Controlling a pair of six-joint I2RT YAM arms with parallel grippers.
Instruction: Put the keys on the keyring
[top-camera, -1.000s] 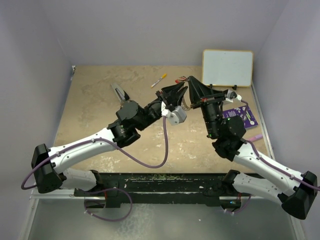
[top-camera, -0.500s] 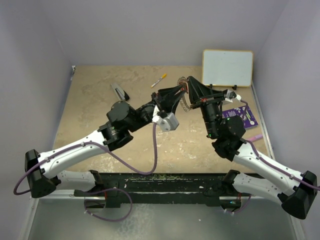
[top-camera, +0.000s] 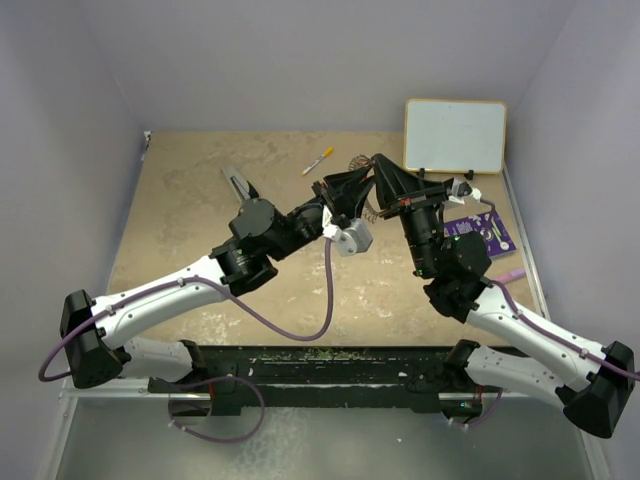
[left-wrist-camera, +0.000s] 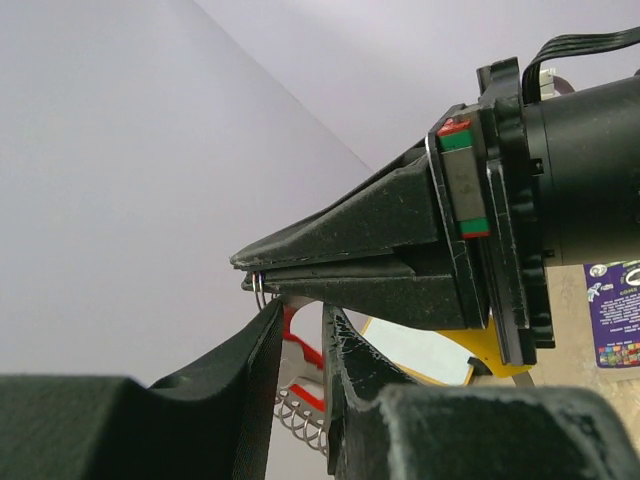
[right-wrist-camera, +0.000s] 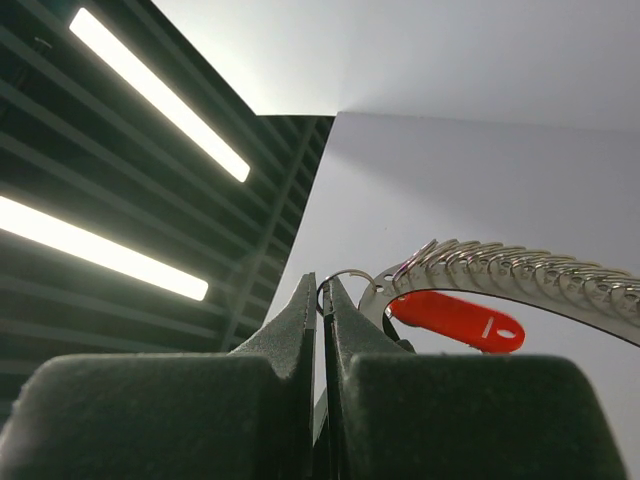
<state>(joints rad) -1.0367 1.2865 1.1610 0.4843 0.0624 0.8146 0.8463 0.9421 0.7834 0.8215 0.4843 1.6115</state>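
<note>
Both grippers meet in mid-air above the table's far middle. My right gripper (top-camera: 375, 162) (right-wrist-camera: 322, 288) is shut on a small wire loop (right-wrist-camera: 347, 274). From the loop hang a silver key plate and the red tag (right-wrist-camera: 455, 320) of the keys. The keyring (right-wrist-camera: 530, 268) (top-camera: 368, 205), strung with silver pieces, arcs right behind them. My left gripper (top-camera: 356, 187) (left-wrist-camera: 300, 312) comes from below. Its jaws stand a narrow gap apart, with the red tag (left-wrist-camera: 300, 336) and a silver key spanning the gap. Ring coils (left-wrist-camera: 300, 415) show beneath. The right fingers (left-wrist-camera: 340, 255) cross just above.
A whiteboard (top-camera: 455, 135) stands at the back right, and a purple card (top-camera: 482, 232) lies in front of it. A yellow-tipped marker (top-camera: 318, 160) lies behind the grippers. A grey-black tool (top-camera: 238, 185) lies to the left. Walls enclose the table.
My left arm's elbow swung left and then back right while its tip stayed at the ring. The right arm has held still with the keys and ring.
</note>
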